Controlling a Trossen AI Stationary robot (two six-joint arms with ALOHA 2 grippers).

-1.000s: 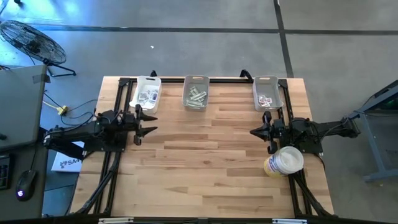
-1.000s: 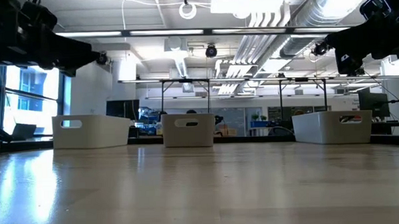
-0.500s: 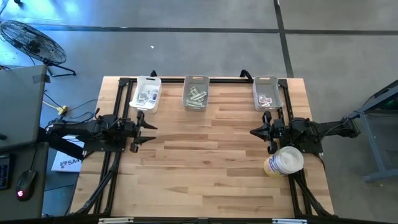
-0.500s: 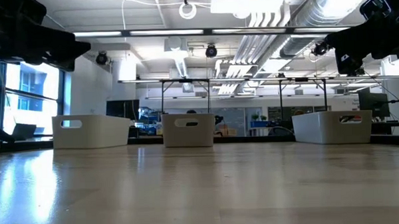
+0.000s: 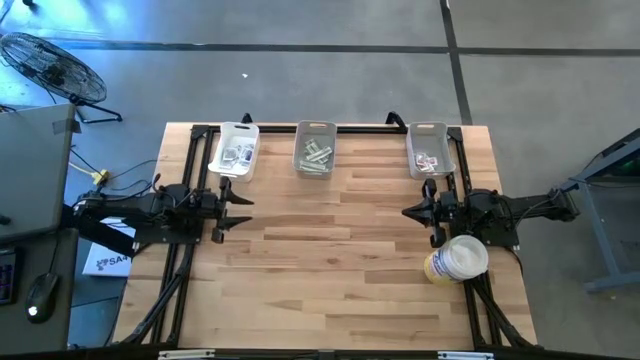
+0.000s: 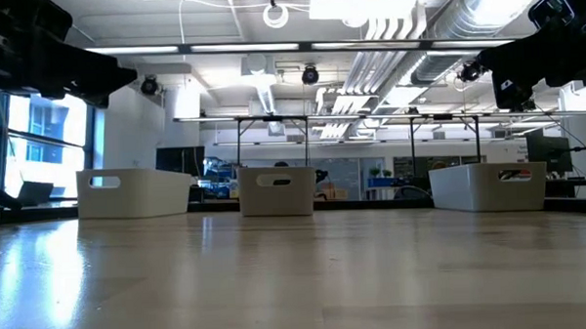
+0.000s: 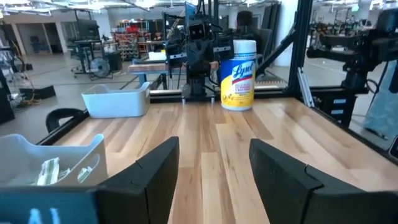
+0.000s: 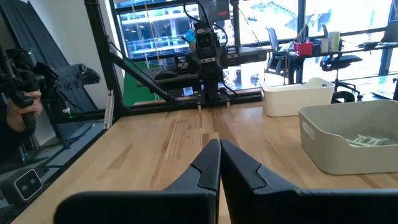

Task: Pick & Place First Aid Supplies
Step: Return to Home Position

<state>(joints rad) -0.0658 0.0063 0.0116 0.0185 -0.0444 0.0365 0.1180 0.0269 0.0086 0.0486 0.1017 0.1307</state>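
Note:
The first aid supplies lie in three off-white bins along the table's far edge. White packets point(image 5: 237, 153) fill the left bin, pale green strips point(image 5: 315, 155) the middle one, and white packets with red marks point(image 5: 428, 160) the right one. My left gripper point(image 5: 243, 211) hovers open over the table's left part, near the left bin, pointing right; the left wrist view shows its fingers apart point(image 7: 211, 180). My right gripper point(image 5: 408, 212) hovers shut over the right part, pointing left, with its fingers together point(image 8: 219, 158). Neither touches anything.
A white-and-yellow round tub point(image 5: 457, 260) stands beside the right arm near the table's right edge, also in the left wrist view as the tub point(image 7: 238, 65). The bins point(image 6: 276, 192) line the far edge. Bare wood point(image 5: 330, 260) lies between the arms. A person point(image 8: 18, 106) stands beyond the table.
My left gripper has drawn back a little toward the table's left and near edges and has stayed open. The right arm has kept still.

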